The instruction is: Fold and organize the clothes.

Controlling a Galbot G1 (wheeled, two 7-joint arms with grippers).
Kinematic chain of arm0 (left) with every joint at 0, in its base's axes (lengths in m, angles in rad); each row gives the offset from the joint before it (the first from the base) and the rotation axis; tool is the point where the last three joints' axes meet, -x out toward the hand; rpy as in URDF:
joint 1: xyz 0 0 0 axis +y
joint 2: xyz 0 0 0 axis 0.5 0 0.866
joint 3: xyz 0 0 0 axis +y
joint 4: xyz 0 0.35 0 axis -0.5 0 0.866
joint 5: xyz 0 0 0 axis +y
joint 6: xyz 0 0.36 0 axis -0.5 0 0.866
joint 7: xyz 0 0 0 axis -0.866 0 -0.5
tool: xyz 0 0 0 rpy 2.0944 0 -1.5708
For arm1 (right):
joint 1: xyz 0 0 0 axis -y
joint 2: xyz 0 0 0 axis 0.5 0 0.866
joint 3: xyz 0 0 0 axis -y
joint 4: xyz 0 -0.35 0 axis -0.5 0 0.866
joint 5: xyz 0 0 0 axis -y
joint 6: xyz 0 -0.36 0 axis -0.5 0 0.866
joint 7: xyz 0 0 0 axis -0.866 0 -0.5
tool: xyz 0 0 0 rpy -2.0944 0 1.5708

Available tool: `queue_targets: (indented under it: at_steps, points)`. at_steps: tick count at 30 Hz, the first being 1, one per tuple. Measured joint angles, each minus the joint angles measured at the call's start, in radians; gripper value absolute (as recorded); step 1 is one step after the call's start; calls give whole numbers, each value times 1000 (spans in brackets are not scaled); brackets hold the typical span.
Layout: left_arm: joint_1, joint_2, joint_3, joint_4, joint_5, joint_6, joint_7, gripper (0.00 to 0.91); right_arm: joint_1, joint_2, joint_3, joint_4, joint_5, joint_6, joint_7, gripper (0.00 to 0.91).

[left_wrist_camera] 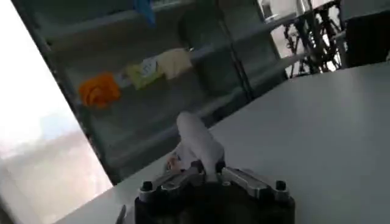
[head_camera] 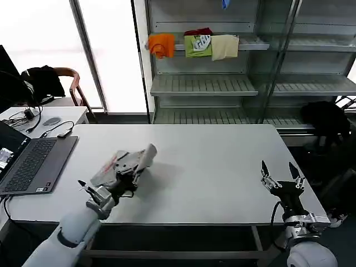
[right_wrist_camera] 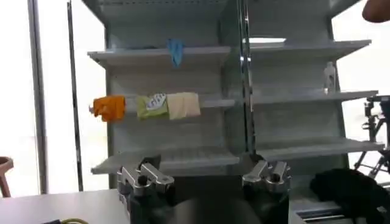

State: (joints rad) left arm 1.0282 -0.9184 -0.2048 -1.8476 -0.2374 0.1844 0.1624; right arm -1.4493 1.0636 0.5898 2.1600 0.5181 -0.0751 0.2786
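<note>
the left pincer (head_camera: 129, 177) grips a folded grey shirt (head_camera: 127, 161) on the table (head_camera: 222, 172); right pincer (head_camera: 281, 173) gapes wide.

The left arm reaches forward over the table's near-left part, its left gripper (head_camera: 127, 177) clamped on a folded grey shirt (head_camera: 123, 163). The right gripper (head_camera: 282, 177) hovers at the near-right edge, fingers spread, pointing forward.

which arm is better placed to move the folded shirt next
Left, most likely. The left gripper is already shut on the folded grey shirt at the table's left side. The right gripper hangs open near the right edge, far from it.
</note>
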Motion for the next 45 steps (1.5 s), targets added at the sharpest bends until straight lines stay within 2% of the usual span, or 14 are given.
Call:
queue_targets:
  at_steps: [2, 3, 4, 5, 12, 19, 26, 31, 36, 45]
  points:
    - [-18, -8, 34, -2, -14, 14, -13, 30, 2, -1, -1, -2, 0, 0, 0, 907]
    - [-29, -13, 52, -2, -22, 23, -22, 81, 3, 0, -2, -3, 0, 1, 0, 907]
    - [-39, -18, 67, -2, -28, 31, -31, 474, 4, 1, -5, -5, -1, 0, 0, 907]
    - [-49, -24, 84, -2, -34, 42, -42, 907, 5, 2, -6, -6, -3, 0, 0, 907]
    - [-134, -69, 209, -11, -44, 137, -177, 907, 9, 13, -20, -6, -17, -4, -2, 907]
    - [-196, -76, 314, -58, 3, 210, -334, 907, 22, 23, -36, -3, -32, -16, -1, 907]
    - [-239, -98, 347, -149, 35, 273, -454, 907, 59, 34, -71, -12, -50, -45, -7, 907]
    - [-230, -89, 290, -211, 16, 317, -502, 907, 126, 47, -127, -28, -55, -88, -14, 907]
    - [-158, -64, 200, -271, 27, 339, -517, 907, 232, 68, -222, -68, -42, -149, -21, 907]
    - [32, -71, -26, -308, -28, 280, -391, 907, 384, 117, -418, -170, 55, -294, 20, 907]
